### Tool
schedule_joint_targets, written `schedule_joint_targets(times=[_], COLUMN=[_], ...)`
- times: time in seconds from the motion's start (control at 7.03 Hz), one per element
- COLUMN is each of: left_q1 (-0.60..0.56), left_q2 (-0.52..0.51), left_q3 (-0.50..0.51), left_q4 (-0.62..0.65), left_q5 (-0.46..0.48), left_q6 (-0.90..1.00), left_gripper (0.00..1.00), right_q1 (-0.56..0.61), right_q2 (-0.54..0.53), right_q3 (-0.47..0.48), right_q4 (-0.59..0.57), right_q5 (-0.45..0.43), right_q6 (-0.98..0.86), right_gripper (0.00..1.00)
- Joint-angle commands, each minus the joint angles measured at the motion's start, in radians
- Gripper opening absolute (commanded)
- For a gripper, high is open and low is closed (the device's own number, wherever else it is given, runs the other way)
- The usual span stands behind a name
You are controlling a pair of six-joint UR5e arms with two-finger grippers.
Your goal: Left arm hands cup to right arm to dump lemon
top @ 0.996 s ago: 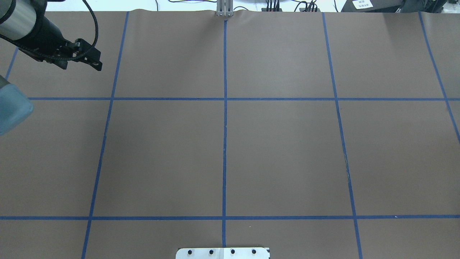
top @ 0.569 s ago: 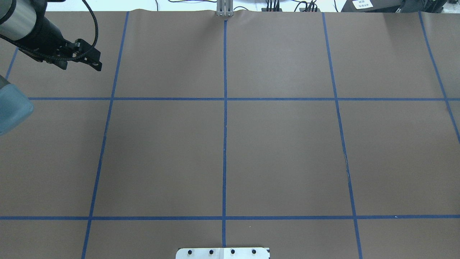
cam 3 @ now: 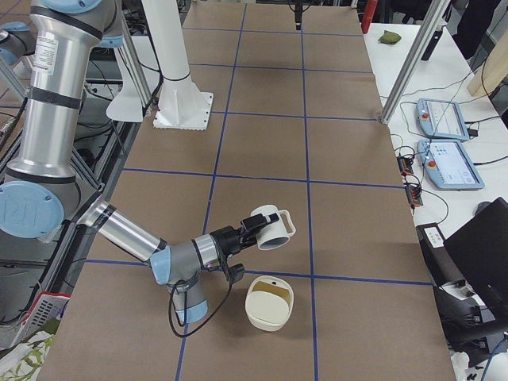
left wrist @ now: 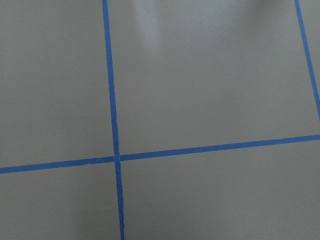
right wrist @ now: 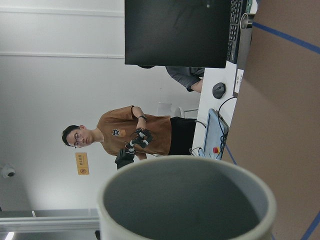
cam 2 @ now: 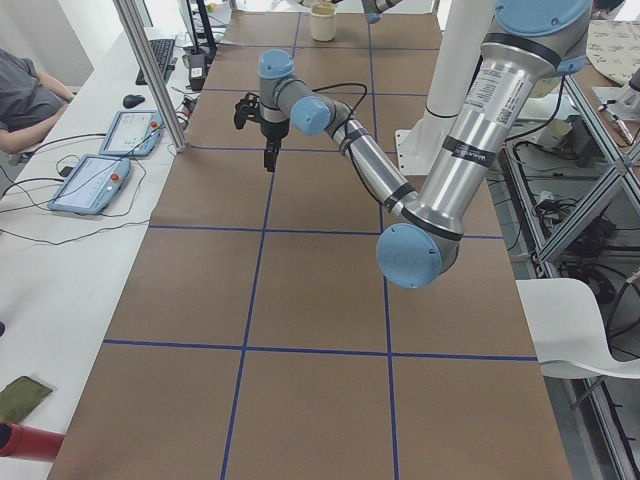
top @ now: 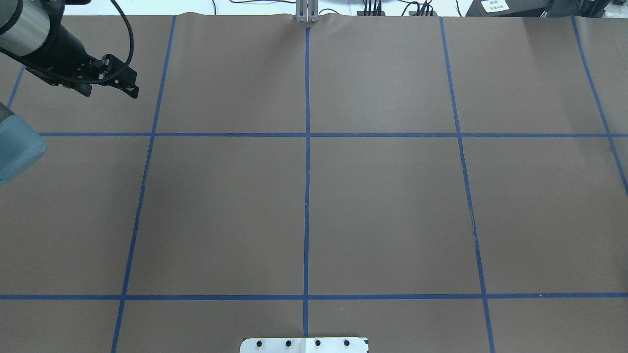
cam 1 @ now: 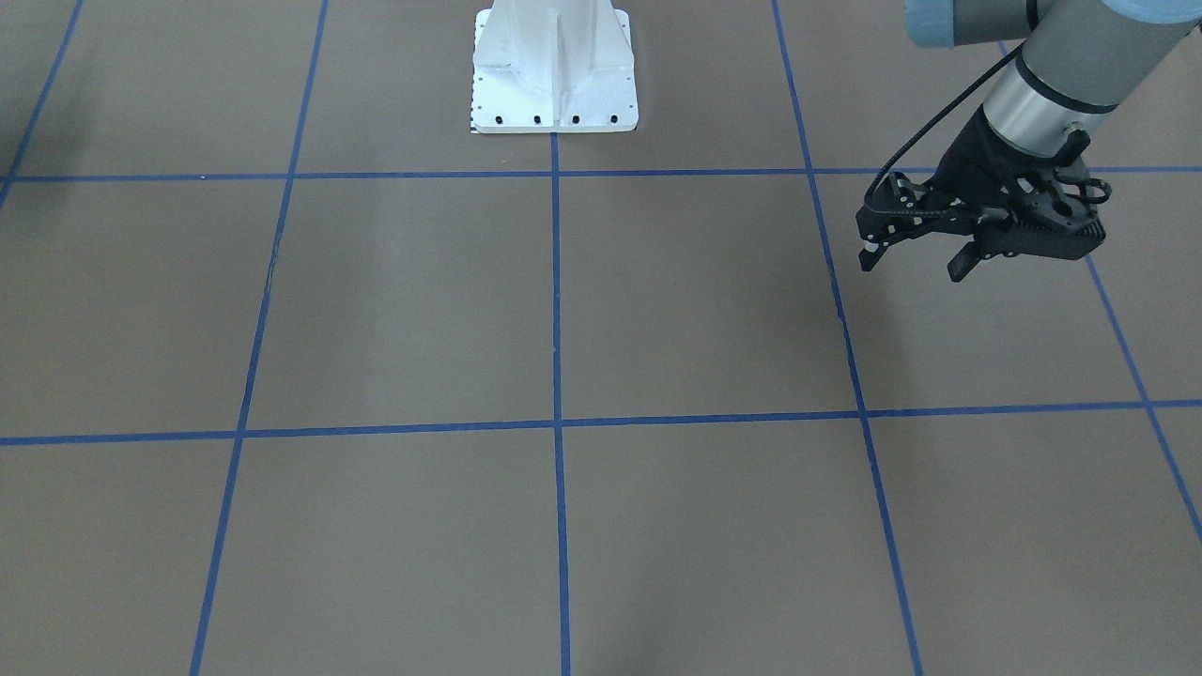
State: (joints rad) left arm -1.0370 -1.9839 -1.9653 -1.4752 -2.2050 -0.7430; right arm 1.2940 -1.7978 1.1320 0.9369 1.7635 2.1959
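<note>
The cup (cam 3: 268,228) is seen tipped on its side at the tip of the near right arm (cam 3: 127,230), raised above the brown table (cam 3: 349,238). The grip on it cannot be made out. A cream tub (cam 3: 268,309), yellowish inside, is seen on the table near it.

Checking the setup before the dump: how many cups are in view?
2. A white mug, tipped on its side in the air at the end of the right arm; a cream cup standing on the table close beside it. No others seem hidden.

Matt brown table cover (top: 382,206), smooth white cup (cam 3: 271,230)
</note>
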Motion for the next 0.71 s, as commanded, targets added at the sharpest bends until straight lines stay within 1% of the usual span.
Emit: schedule_joint_targets(times=[0.0, 0.28, 0.43, 0.57], left_q1=[0.002, 0.002, 0.002, 0.002], left_q2=[0.007, 0.008, 0.008, 0.008], left_q3=[0.005, 0.005, 0.005, 0.005], left_q4=[-0.002, -0.002, -0.002, -0.001], left_q5=[-0.001, -0.001, -0.002, -0.002], left_q6=[0.004, 0.002, 0.002, 0.002], left_gripper=[1.00, 1.00, 1.00, 1.00], right_q1=[0.002, 0.004, 0.002, 0.002], right_q2=[-0.006, -0.026, -0.023, -0.014], right_q3=[0.053, 0.153, 0.176, 0.204], right_q4=[-0.129, -0.325, -0.392, -0.458], right_q5=[0.074, 0.093, 0.123, 0.132], right_q6=[-0.384, -0.697, -0.863, -1.044], right_gripper=[0.00, 0.00, 0.00, 0.00])
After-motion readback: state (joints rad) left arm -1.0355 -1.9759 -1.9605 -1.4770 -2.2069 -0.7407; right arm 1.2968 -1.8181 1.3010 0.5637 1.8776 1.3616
